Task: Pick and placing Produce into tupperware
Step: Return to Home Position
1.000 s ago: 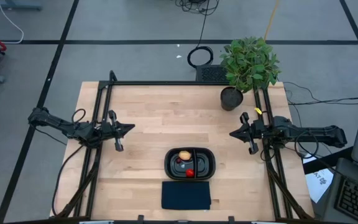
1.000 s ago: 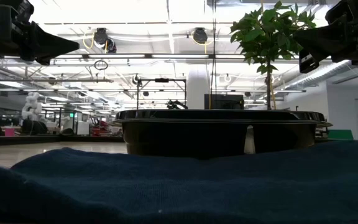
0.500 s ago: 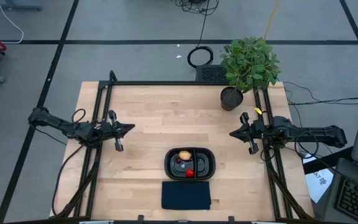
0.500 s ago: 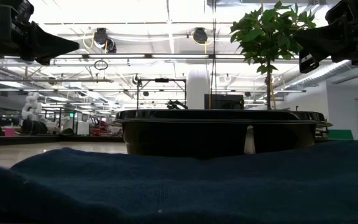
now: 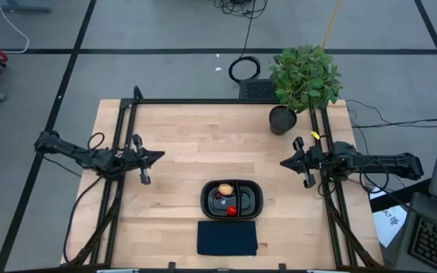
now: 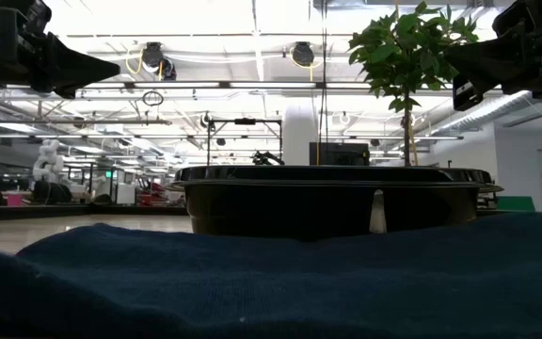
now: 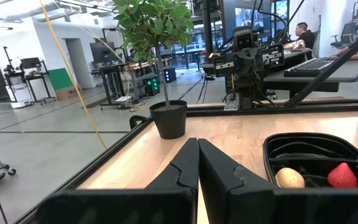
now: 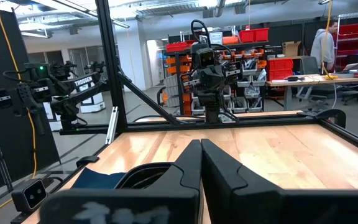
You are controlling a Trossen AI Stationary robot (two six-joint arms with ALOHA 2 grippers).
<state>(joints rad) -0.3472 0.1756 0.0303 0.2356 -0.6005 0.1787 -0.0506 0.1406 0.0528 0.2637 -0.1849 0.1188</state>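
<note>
I log no change over the last second. The left gripper and right gripper sit parked at the table's sides, fingers together, empty. The produce lies inside the tupperware, so I judge the task complete.

only readable text: "trossen", white letters on a dark robot arm standing beyond the table edge, right wrist view. nothing else legible anywhere.
</note>
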